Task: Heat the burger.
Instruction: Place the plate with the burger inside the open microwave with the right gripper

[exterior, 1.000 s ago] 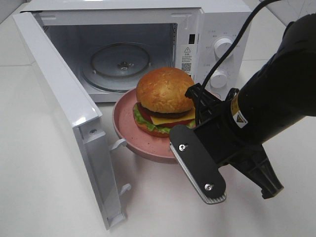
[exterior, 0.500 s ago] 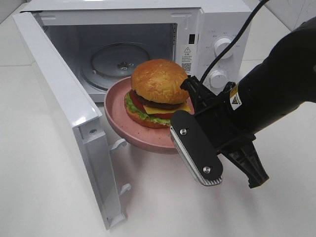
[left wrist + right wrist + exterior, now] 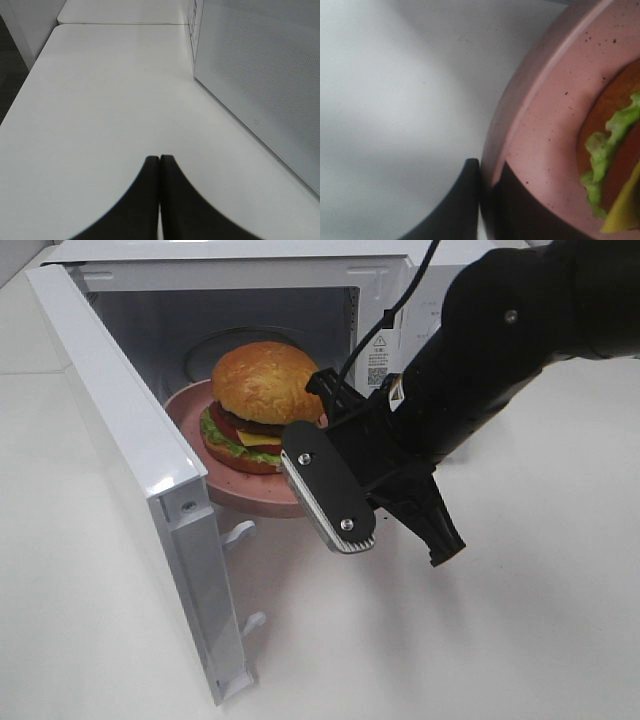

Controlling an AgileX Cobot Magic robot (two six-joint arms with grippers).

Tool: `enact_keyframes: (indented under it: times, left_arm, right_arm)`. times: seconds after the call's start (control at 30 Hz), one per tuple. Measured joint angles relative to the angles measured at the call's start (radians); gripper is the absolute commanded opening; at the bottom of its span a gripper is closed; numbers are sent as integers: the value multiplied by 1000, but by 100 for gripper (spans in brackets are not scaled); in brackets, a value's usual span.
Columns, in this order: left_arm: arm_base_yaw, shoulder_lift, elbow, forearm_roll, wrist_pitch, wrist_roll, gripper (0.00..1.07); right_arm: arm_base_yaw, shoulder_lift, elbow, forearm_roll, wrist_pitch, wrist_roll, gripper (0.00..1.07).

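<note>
Exterior high view: the burger rides a pink plate at the open microwave's mouth, the right gripper clamped on its rim. Setting down, closing the door and starting remain.

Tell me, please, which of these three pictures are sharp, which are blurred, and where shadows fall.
Exterior high view: sharp, evenly lit; a soft shadow lies on the table under the pink plate. Left wrist view: table sharp, the shut left pincer a dark, soft-edged shape. Right wrist view: blurred only in the nearest parts, very close to the plate rim in the right pincer; the burger looks clear.
</note>
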Motion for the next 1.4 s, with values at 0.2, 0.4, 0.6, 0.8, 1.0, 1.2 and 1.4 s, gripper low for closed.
enact_keyframes:
  times: [0.2, 0.4, 0.6, 0.8, 1.0, 1.2, 1.4]
  left_arm:
    - [0, 0, 0, 0, 0, 0, 0]
    - [0, 0, 0, 0, 0, 0, 0]
    - [0, 0, 0, 0, 0, 0, 0]
    - [0, 0, 0, 0, 0, 0, 0]
    - [0, 0, 0, 0, 0, 0, 0]
    - [0, 0, 0, 0, 0, 0, 0]
    - [0, 0, 0, 0, 0, 0, 0]
  right_arm:
    - [-43, 74, -104, 4, 56, -48, 0]
    - [-53, 128, -175, 5, 74, -57, 0]
    - [-53, 207, -294, 35, 119, -58, 0]
    - [-53, 293, -445, 38, 141, 24, 0]
    - [-53, 385, -579, 22, 176, 149, 0]
    - [-53, 466, -676, -27, 213, 293, 0]
    - [-53, 567, -827, -88, 269, 486, 0]
